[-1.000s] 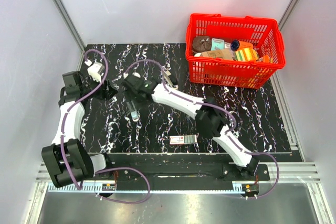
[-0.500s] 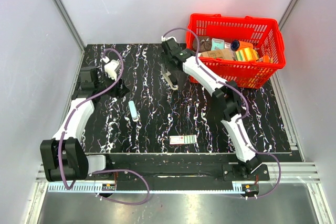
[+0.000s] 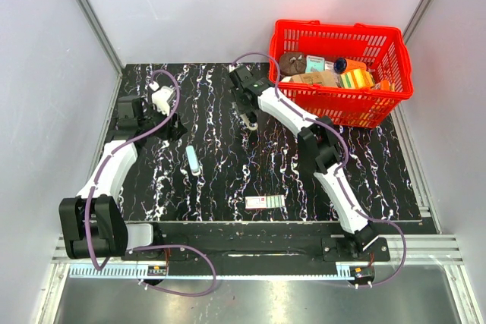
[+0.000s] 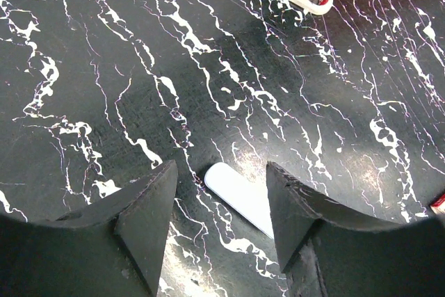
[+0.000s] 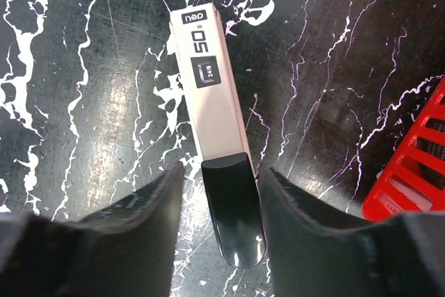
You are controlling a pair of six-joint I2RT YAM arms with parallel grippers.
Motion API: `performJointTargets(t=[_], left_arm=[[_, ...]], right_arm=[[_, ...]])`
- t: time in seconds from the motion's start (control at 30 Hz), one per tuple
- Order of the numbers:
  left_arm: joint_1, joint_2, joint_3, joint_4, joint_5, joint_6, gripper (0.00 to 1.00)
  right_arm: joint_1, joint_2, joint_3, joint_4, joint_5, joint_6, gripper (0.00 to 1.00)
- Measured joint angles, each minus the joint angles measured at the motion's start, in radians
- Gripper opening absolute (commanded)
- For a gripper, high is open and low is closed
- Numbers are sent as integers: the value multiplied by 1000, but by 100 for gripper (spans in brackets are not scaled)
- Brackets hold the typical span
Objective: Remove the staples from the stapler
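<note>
Up at the top middle of the overhead view, my right gripper (image 5: 221, 175) had just arrived over the stapler (image 5: 208, 95). A second before, it had hung lower left of there, near the pale tube (image 3: 193, 161), while the stapler lay alone. My arm had swung across and my jaws had drawn in from wider. I judged that the grab was only beginning and that no staples were out yet.

My right wrist view showed what the overhead one could not. The stapler lay flat on the black marbled table (image 3: 228, 180), its dark end between my fingers and its pale labelled body running toward the top of the frame. My fingers stood apart on either side, with a sliver of table showing beside the left one, so I had not clamped it. A corner of the red basket (image 5: 410, 158) sat at the right edge.

My left gripper (image 4: 221, 166) was spread and empty above the tube's rounded tip, in the lower middle of its own frame. Only the overhead view showed all of the small pink-and-white box (image 3: 264, 202) near the table's bottom edge.
</note>
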Motion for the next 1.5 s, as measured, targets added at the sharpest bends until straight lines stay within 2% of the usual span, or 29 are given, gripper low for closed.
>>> performJointTargets(t=[0.3,0.4,0.5,0.57,0.73,0.9,1.03,1.23,1.3,1.5], left_arm=[[-38,2,0,17,-32,-17,60],[-75,6,0,25,-47,-23,60],[-103,15,0,30,-51,-26,60],[-111,20,0,30,-53,-27,60],[-118,22,-1,36,-63,-27,60],[-146,26,-11,61,-76,-34,60],[-189,73,-12,83,-69,-66,61],[-222,184,-14,134,-24,-159,63],[-222,217,-14,153,0,-194,71],[-226,281,-14,206,70,-281,73]], right_arm=[[6,3,0,-3,0,29,42],[13,19,18,-14,0,30,48],[22,47,37,-31,0,32,49],[29,62,38,-49,0,32,40],[40,69,38,-67,-1,49,9],[51,61,20,-50,2,82,1],[74,-4,-87,5,5,140,0],[131,-263,-472,235,2,313,0],[147,-347,-568,301,0,368,0],[163,-484,-711,480,0,478,0]])
